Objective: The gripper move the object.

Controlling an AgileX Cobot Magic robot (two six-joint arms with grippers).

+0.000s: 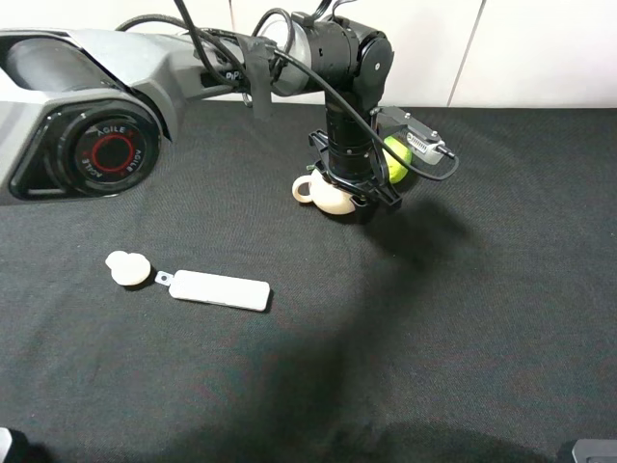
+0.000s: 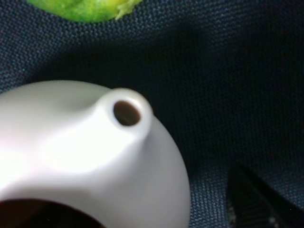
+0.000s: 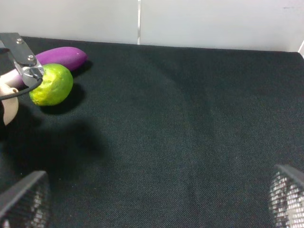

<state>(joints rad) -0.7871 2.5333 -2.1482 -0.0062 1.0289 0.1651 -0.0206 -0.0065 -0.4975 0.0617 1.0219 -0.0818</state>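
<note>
The cream teapot (image 1: 331,200) sits on the black cloth (image 1: 463,318) towards the far middle of the table. Its loop handle (image 1: 304,189) sticks out to the left, and its short spout (image 2: 127,113) points the other way, at the green fruit (image 1: 397,159) just beside it on the right. So the pot's long line, handle to spout, runs roughly left to right.

The left gripper (image 1: 351,197) hangs straight down over it, right on top of the body. Up close I can see only one black finger (image 2: 256,205), and it stands clear of the pot's wall with cloth showing between. I'd say those jaws are spread and not gripping anything, though the other finger is hidden behind the pot.

The right gripper (image 3: 156,202) is well off on the near right, with its mesh pads (image 3: 23,202) wide apart and empty. The left arm is plainly the one placed for this. To my eye all that's left is to lift away from the pot.
</note>
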